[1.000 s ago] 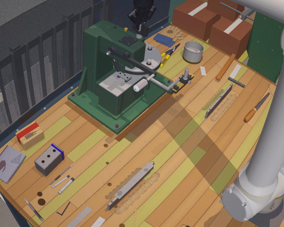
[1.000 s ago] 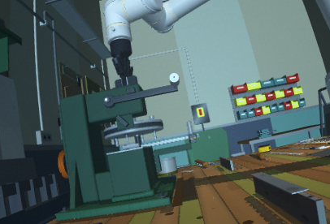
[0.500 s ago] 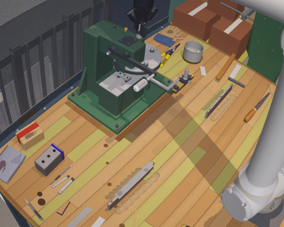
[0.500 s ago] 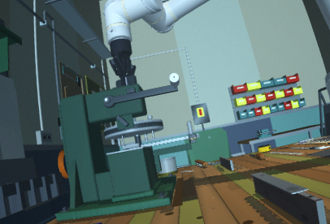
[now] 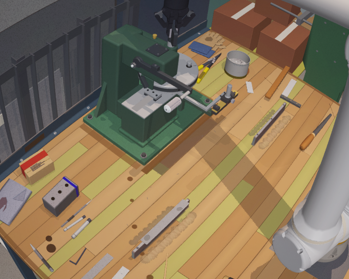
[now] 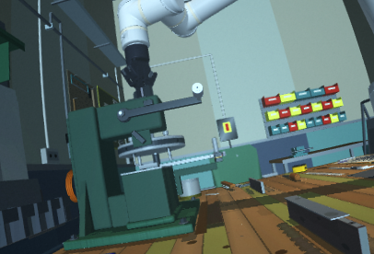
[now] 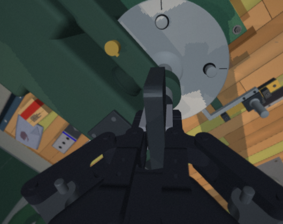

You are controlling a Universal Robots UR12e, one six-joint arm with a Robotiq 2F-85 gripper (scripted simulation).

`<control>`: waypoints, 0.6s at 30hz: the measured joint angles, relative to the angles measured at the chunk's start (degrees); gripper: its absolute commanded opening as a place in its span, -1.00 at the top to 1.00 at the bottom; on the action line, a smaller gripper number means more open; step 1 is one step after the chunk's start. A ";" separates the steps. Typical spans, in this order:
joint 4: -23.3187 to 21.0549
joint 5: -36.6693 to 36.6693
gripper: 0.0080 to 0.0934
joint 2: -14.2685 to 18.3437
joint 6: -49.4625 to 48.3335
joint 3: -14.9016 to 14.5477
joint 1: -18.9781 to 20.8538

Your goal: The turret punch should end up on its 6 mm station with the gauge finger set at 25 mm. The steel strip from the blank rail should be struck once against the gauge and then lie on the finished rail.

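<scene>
The turret disc's grey centre knob (image 7: 167,95) sits between my fingers: I have my gripper (image 5: 172,40) closed on it, above the back of the green turret punch (image 5: 138,90). The round grey turret disc (image 7: 185,53) carries punch stations near its rim, and a yellow pin (image 7: 112,48) stands on the frame beside it. The punch's lever with its white knob (image 5: 172,104) reaches toward the front. The gauge finger with its upright post (image 5: 228,91) sits on its bar at the punch's right. A steel strip (image 5: 164,225) lies on the near rail; the far rail (image 5: 268,123) is bare.
A grey metal can (image 5: 237,63) stands right of the punch, with yellow-handled pliers (image 5: 206,67) beside it and brown boxes (image 5: 260,27) behind. A drilled block (image 5: 60,195), pens and a red-labelled box (image 5: 36,166) lie on the left. The arm's base (image 5: 313,237) fills the right corner.
</scene>
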 measured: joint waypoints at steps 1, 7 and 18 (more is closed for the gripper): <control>0.00 0.00 1.00 0.00 1.14 0.00 0.00; 0.00 0.00 1.00 0.00 8.00 0.00 0.00; 0.00 0.00 1.00 0.00 20.36 0.00 0.00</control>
